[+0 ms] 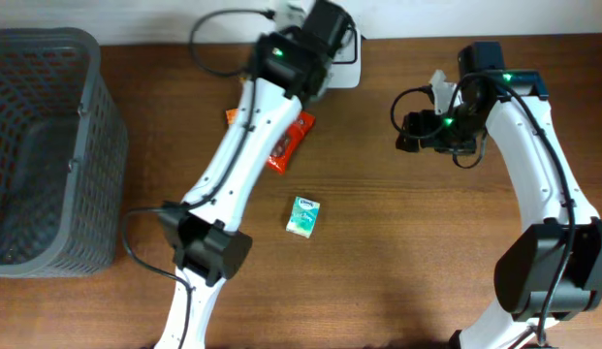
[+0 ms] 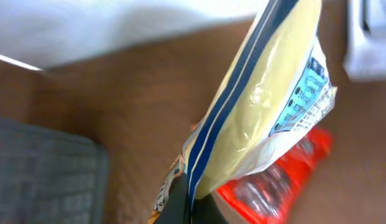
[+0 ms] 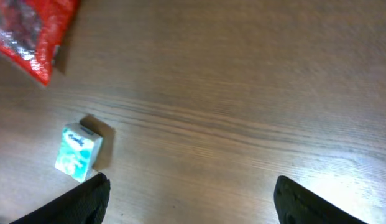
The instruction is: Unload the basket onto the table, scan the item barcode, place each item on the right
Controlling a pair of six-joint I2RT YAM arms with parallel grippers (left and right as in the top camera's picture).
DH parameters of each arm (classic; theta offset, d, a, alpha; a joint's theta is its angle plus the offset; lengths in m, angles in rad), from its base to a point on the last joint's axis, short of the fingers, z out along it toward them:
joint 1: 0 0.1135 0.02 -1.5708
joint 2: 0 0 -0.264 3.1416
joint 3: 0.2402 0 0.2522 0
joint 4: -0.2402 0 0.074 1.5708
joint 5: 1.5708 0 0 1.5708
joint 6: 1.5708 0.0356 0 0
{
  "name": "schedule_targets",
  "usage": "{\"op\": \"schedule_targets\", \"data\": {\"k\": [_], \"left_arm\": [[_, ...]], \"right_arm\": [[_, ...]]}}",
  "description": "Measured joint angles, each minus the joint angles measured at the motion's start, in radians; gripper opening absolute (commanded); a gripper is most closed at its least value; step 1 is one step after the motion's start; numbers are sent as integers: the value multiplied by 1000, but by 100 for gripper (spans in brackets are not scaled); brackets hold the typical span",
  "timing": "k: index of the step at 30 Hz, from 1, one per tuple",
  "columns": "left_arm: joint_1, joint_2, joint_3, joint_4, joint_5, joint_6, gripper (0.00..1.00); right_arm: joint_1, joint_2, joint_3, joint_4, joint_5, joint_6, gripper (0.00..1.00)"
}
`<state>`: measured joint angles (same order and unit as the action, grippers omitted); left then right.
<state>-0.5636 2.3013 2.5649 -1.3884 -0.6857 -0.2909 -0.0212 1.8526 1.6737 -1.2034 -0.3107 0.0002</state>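
1. Left wrist view: left claw (image 2: 189,210) clenched on the cream-yellow plastic packet with blue stripes (image 2: 261,118), above the far tabletop (image 1: 397,271), near the white box-shaped device (image 1: 344,66).
2. Right claw (image 3: 193,193) released, empty, over the right side.
3. Step, likely: presenting the barcode. Next: release the packet; the device is probably the scanner.

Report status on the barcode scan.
Left gripper shut on yellow snack packet. Right gripper open, empty. Red packet and small teal box lie loose on table.
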Motion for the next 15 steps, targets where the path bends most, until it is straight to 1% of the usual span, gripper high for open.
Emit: {"op": "schedule_targets", "data": {"k": [3, 7, 9, 11, 15], "left_arm": [[-31, 23, -144, 5, 71, -12, 0], [-71, 76, -333, 59, 91, -27, 0], [-95, 96, -359, 69, 72, -27, 0], [-126, 99, -357, 71, 10, -28, 0], [-162, 99, -270, 43, -144, -27, 0]], "right_arm": [[-35, 0, 0, -23, 12, 13, 88], [-70, 0, 0, -42, 18, 22, 89], [-77, 0, 0, -45, 20, 23, 89], [-77, 0, 0, -45, 22, 23, 88], [-77, 0, 0, -50, 23, 23, 89]]}}
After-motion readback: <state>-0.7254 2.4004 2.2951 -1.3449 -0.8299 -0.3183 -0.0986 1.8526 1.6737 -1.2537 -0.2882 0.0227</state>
